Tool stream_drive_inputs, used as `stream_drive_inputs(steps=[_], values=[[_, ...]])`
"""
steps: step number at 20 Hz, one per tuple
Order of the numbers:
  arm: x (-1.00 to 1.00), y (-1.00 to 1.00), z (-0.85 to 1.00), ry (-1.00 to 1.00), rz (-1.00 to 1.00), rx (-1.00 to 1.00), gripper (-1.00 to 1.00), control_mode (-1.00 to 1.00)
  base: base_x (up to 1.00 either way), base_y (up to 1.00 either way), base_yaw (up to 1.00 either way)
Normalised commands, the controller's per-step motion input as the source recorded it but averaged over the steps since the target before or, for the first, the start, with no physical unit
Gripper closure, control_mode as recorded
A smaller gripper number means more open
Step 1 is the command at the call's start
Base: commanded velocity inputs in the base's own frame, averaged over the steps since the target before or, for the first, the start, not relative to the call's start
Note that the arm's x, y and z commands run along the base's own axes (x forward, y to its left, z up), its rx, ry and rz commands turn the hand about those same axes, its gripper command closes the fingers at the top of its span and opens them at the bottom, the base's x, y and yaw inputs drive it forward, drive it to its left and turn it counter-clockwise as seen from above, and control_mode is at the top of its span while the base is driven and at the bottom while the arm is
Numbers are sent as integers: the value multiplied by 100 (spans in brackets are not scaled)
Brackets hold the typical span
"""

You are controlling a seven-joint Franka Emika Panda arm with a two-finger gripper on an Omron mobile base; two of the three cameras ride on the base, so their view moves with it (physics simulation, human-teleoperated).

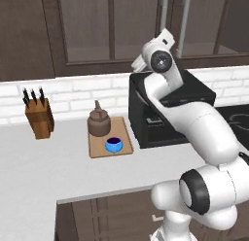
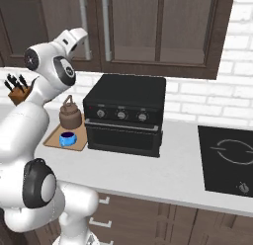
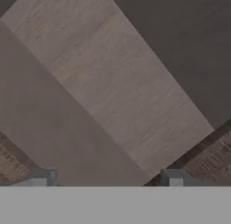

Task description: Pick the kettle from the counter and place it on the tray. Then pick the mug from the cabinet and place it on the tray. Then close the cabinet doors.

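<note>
The dark-brown kettle point(image 1: 99, 122) point(image 2: 70, 114) stands on the back half of the light-wood tray point(image 1: 121, 136) point(image 2: 52, 139). The blue mug point(image 1: 114, 145) point(image 2: 67, 139) sits on the tray's front half, just in front of the kettle. The tray rests on the pale counter point(image 1: 44, 162) point(image 2: 173, 165). My gripper point(image 3: 108, 178) is open, empty, and raised close against the dark wood frame of the cabinet doors point(image 1: 87, 26) point(image 2: 148, 26), near their grey bar handles point(image 1: 185, 24) point(image 2: 105, 26). The doors look flush and shut.
A black oven point(image 1: 170, 109) point(image 2: 126, 113) with knobs stands on the counter right of the tray. A tan knife block point(image 1: 39, 116) point(image 2: 19, 91) sits to the left. A black cooktop point(image 2: 230, 157) lies at the far right. White brick wall runs behind.
</note>
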Motion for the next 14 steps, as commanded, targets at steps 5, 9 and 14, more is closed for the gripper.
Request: stream_drive_inputs(steps=[5, 9, 14], values=[[42, -6, -2, 0, 7, 1, -100, -100, 0, 0, 0], [37, -2, -5, 0, 3, 0, -100, -100, 0, 0, 0], [23, -4, -3, 0, 2, 0, -100, -100, 0, 0, 0]])
